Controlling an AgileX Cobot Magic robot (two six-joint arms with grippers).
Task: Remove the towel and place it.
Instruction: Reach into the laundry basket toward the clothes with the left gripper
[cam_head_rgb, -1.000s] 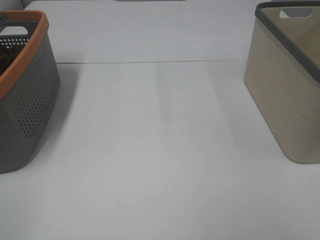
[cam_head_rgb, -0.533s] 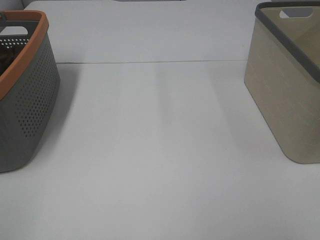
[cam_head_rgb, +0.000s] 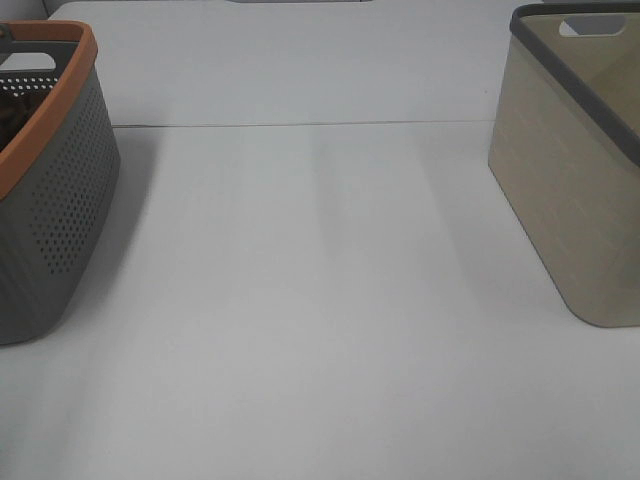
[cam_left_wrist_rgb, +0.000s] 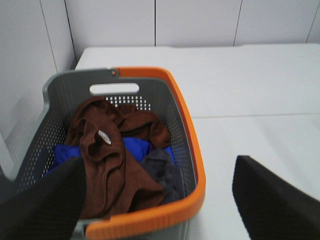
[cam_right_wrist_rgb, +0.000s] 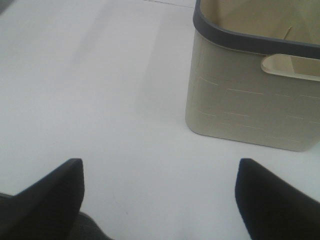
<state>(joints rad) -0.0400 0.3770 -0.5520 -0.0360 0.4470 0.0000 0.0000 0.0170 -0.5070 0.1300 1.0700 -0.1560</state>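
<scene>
Left gripper (cam_left_wrist_rgb: 160, 159), fingers spread wide and empty, hangs above the orange-rimmed basket (cam_left_wrist_rgb: 192, 150) at the bench's left edge. We find the towel (cam_left_wrist_rgb: 107, 165) crumpled inside it, over a blue cloth (cam_left_wrist_rgb: 135, 146). Right gripper (cam_right_wrist_rgb: 159, 160), likewise spread, faces the beige basket (cam_right_wrist_rgb: 240, 100) at the right edge. We judge this the approach step: next, descend and pinch a brown fold alone.

White table (cam_head_rgb: 320, 300) — grey-orange basket (cam_head_rgb: 50, 200) left, beige basket (cam_head_rgb: 570, 180) right.

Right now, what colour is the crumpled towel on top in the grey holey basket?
The towel is dark brown; the left wrist view shows it best.
</scene>
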